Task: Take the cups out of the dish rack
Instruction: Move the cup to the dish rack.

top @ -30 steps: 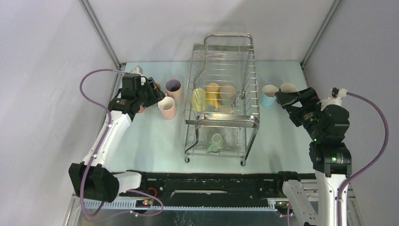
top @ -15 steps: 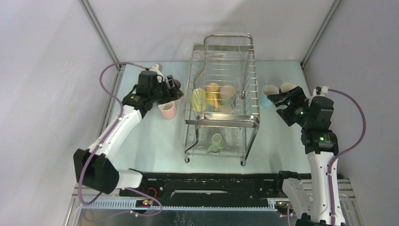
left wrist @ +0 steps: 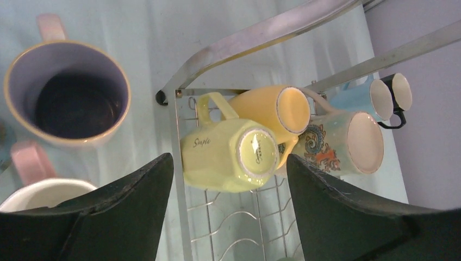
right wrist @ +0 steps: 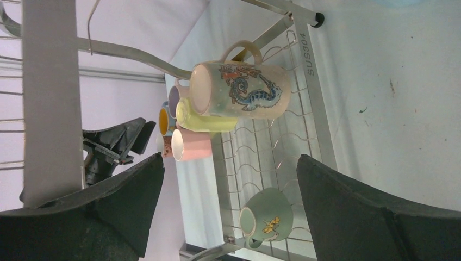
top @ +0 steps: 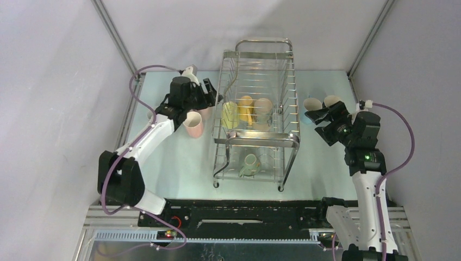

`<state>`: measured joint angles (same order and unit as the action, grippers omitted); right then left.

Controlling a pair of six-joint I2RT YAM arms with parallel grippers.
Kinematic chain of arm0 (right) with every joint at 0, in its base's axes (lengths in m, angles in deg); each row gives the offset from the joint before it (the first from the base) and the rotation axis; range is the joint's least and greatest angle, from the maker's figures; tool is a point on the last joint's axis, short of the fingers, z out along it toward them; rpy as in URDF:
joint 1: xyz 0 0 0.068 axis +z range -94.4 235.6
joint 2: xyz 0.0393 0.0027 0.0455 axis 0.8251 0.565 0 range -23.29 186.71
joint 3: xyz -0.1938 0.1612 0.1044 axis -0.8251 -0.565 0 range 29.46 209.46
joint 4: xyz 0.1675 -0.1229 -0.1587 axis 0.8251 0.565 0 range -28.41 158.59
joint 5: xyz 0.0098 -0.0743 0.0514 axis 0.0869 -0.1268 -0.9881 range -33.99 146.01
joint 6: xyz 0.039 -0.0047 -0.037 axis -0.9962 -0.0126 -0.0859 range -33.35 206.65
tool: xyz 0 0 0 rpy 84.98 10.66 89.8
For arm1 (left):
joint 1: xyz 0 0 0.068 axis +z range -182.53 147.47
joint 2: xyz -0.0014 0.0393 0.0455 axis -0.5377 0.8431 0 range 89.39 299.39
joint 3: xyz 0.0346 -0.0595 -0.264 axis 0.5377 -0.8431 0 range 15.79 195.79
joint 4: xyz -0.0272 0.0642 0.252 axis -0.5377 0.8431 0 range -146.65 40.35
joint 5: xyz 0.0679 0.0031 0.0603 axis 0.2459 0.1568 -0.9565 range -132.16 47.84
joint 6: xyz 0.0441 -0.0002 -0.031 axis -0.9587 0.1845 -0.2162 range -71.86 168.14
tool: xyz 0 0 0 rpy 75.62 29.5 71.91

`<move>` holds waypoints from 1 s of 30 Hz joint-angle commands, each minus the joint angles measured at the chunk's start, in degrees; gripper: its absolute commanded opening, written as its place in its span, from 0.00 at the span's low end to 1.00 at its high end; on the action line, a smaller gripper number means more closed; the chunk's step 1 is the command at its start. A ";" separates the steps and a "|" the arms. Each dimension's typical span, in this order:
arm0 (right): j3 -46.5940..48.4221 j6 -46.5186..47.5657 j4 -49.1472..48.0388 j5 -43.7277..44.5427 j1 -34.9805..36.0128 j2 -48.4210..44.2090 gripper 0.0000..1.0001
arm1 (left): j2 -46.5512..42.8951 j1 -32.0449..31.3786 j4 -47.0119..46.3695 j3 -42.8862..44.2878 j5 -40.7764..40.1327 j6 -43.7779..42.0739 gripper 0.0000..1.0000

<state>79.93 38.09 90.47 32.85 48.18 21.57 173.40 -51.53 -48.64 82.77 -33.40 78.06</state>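
The dish rack stands mid-table. On its lower tier lie a yellow cup, an orange cup and a cream dragon-print cup. A pale green cup lies on the lower tier. My left gripper hangs open at the rack's left side, and in the left wrist view its open jaws frame the yellow cup without touching it. My right gripper is open beside the rack's right side, empty, facing the dragon cup.
Two pink cups stand on the table left of the rack. A light blue cup and a black cup stand to its right, behind my right gripper. The rack's steel frame lies between both grippers and the cups.
My left arm swung right from the pink cups to the rack's left side, its jaws widening. My right arm shifted left toward the rack, still open.
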 commanded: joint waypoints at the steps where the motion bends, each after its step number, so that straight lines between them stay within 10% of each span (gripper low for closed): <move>1: -1.48 -0.80 -4.31 -1.74 -0.31 1.07 0.98 | 2.56 -0.33 -6.34 1.79 2.59 -0.69 0.82; 30: -6.50 0.13 -9.40 -3.78 0.36 5.61 0.87 | 16.95 -1.28 -10.21 9.04 12.17 4.50 0.75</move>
<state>73.95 37.26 83.32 29.72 48.20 26.82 189.53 -52.19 -56.79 88.41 -23.22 81.79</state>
